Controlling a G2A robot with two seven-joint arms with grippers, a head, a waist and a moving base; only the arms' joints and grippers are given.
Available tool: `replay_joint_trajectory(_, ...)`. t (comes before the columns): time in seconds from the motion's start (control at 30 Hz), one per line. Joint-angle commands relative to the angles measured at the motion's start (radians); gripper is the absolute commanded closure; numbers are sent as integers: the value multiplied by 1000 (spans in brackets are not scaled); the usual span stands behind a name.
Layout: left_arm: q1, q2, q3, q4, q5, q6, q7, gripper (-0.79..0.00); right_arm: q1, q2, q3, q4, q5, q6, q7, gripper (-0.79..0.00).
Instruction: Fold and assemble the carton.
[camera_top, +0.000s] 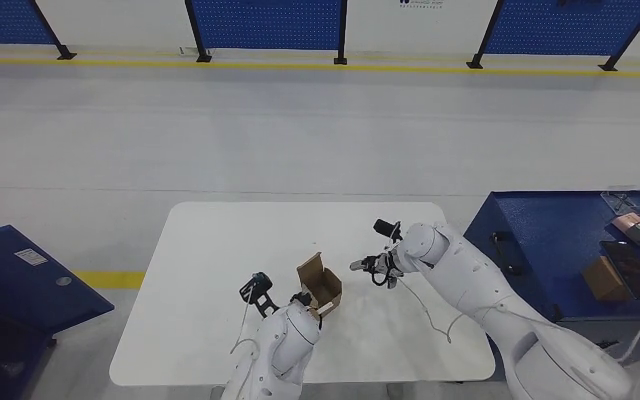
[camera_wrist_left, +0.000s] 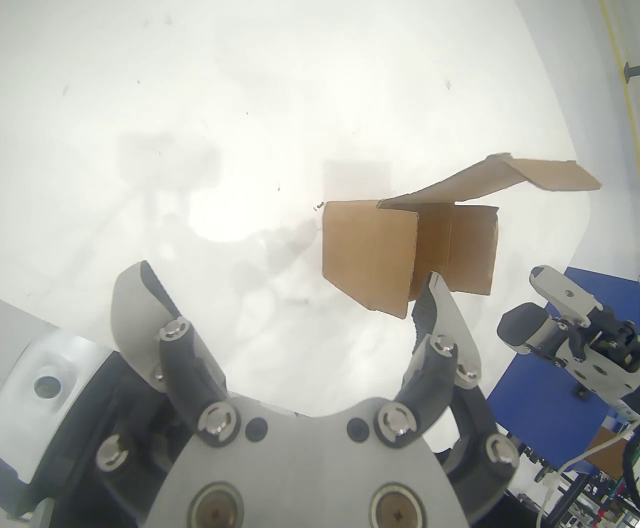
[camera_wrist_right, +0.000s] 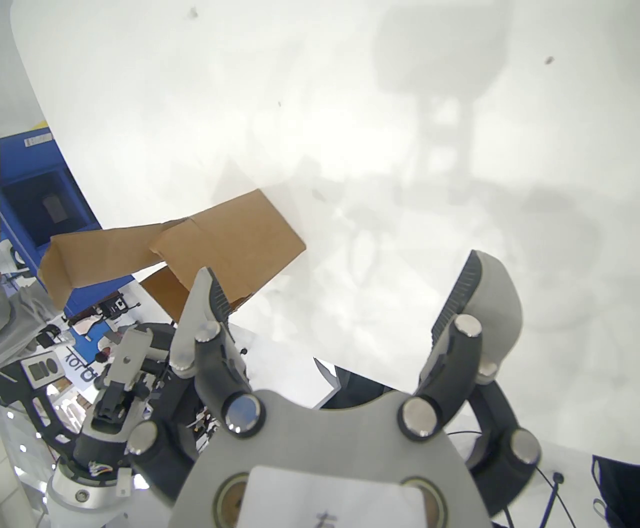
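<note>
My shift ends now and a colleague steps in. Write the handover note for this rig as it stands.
Left tool: open, holds nothing, close beside the carton.
Right tool: open, holds nothing, at the carton's other side.
Carton: stands on the table between the two tools.
Done: body opened into a box shape.
Left: a long flap sticks out unfolded; the open end is not yet closed.

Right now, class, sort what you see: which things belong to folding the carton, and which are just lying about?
Job: carton, left gripper, right gripper, both open.
Lying about: blue cabinet, blue box, blue barriers, yellow floor line.
</note>
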Motion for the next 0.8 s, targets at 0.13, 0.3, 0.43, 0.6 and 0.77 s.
replay_joint_trajectory(0.13, -44, -38, -10, 90, 26, 0, 7, -785, 11, -58, -7, 84, 48, -87, 59, -785)
replay_joint_trajectory(0.3, -73, -55, -8, 123, 19, 0, 6, -785, 23, -99, -18, 150, 40, -115, 62, -785)
replay_joint_trajectory(0.43, -87, -61, 1, 101, -28, 0, -4, -785, 39, -120, -8, 201, 51, -161, 64, -785)
replay_joint_trajectory(0.6, -67, -51, 2, 26, -49, 0, 17, -785, 58, -125, 32, 256, 106, -224, 85, -785)
replay_joint_trajectory(0.77, -67, -51, 2, 26, -49, 0, 17, -785, 58, -125, 32, 256, 106, -224, 85, -785)
